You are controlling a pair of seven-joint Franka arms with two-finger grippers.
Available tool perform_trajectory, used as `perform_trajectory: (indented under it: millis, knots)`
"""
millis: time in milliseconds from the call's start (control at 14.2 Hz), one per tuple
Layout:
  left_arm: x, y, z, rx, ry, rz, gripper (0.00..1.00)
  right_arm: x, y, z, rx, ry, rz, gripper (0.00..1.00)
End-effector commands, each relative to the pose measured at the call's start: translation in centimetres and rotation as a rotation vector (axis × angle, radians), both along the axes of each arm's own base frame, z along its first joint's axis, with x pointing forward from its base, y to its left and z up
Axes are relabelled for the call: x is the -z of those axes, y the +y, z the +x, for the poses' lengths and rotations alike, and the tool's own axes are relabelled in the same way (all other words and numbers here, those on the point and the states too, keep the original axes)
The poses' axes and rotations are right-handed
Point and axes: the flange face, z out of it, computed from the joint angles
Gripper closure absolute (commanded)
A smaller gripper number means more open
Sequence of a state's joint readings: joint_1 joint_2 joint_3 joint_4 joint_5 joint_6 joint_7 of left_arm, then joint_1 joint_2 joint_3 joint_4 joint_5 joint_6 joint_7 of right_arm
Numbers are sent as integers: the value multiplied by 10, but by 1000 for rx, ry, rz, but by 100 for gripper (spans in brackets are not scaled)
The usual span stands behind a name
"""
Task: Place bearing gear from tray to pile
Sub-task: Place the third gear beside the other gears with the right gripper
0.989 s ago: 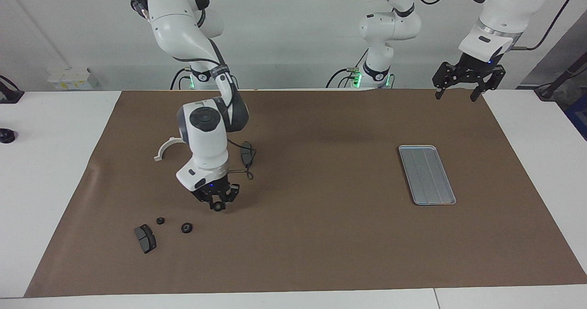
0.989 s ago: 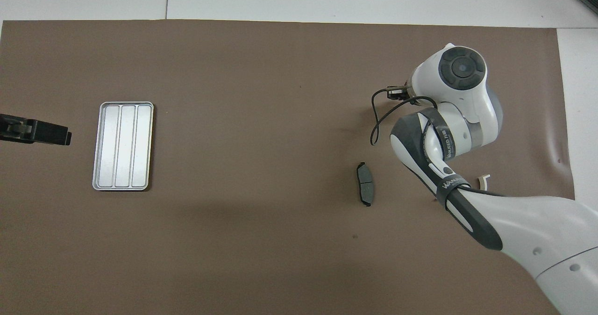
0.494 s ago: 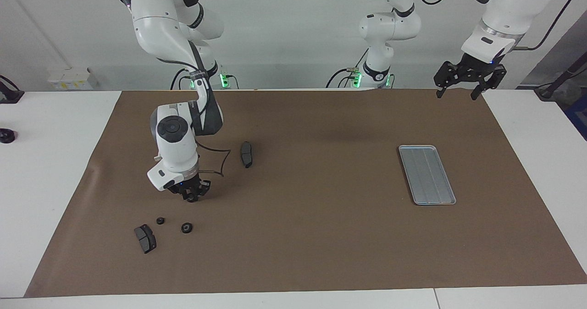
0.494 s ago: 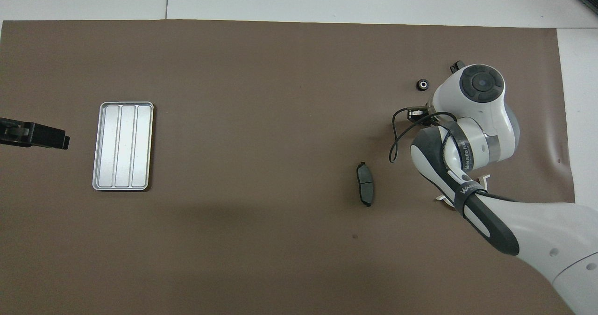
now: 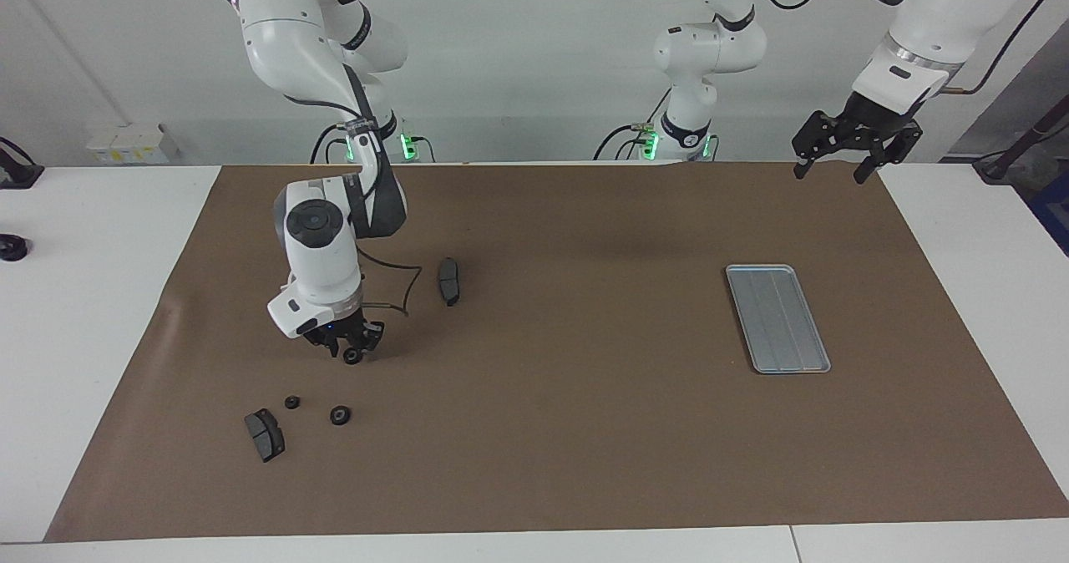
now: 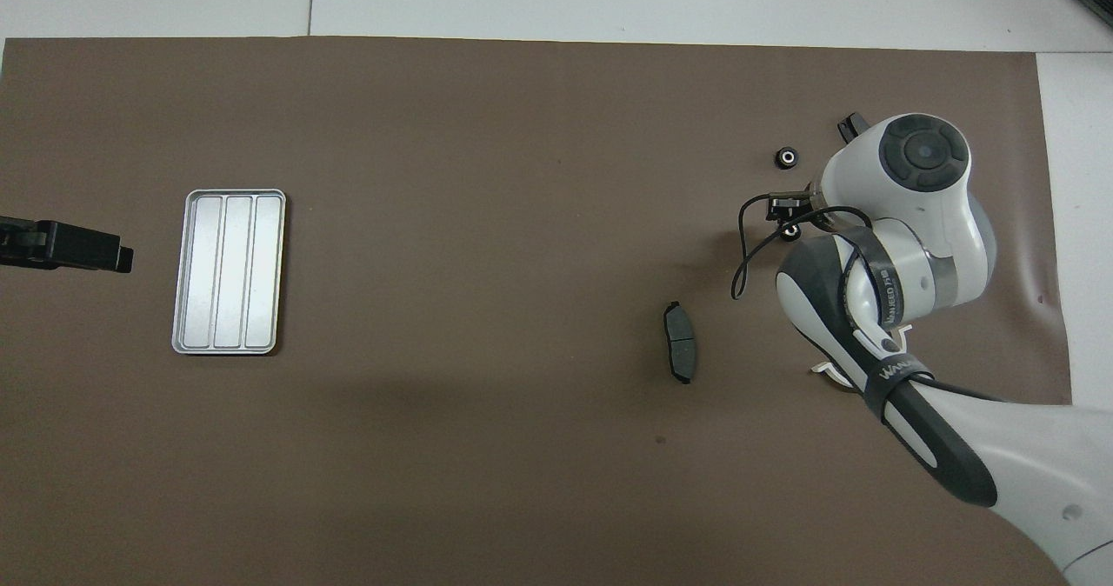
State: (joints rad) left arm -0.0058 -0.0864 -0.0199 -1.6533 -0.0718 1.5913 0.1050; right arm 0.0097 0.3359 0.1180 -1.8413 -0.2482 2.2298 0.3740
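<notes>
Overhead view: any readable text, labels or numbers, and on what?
Black band on the right arm's forearm: white lettering that begins "WAN"; the rest is too blurred to read.
Dark band higher up the same arm: white print, too small to read.
tray, brake pad, gear: no markings visible.

Flat rectangular silver-grey ridged metal tray (image 5: pixel 777 318) lies toward the left arm's end; scattered small black ring gears (image 5: pixel 339 415) lie toward the right arm's end
</notes>
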Motion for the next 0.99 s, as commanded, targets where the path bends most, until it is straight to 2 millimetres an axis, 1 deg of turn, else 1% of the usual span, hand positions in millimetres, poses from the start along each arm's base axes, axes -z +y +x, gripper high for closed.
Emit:
perform_trajectory:
  millis: [0,141,282,353,494,565,706,847,918]
  knots:
    - [-5,3,-1,26,16,34,0,-70,-4,2,59,-2,24,2]
    - [-8,3,-1,28,8,41,0,-117,-5,3,74,-3,16,0]
    - [-6,3,-1,27,10,42,0,-169,-6,-7,108,-32,83,0]
    - [-5,3,-2,25,10,42,0,-193,-13,-15,108,-36,127,0]
    - [-2,5,-6,14,29,41,0,-231,-32,-27,37,-16,131,0]
    - [-2,11,-6,3,29,41,0,-246,-38,-32,11,-3,126,0]
    - [-2,16,-5,-5,21,40,0,-267,-48,-38,-23,24,115,0]
    - [-2,15,-5,-3,24,40,0,-282,-53,-43,-86,40,98,0]
    - [-2,14,-5,-2,24,40,0,-286,-52,-44,-106,39,101,0]
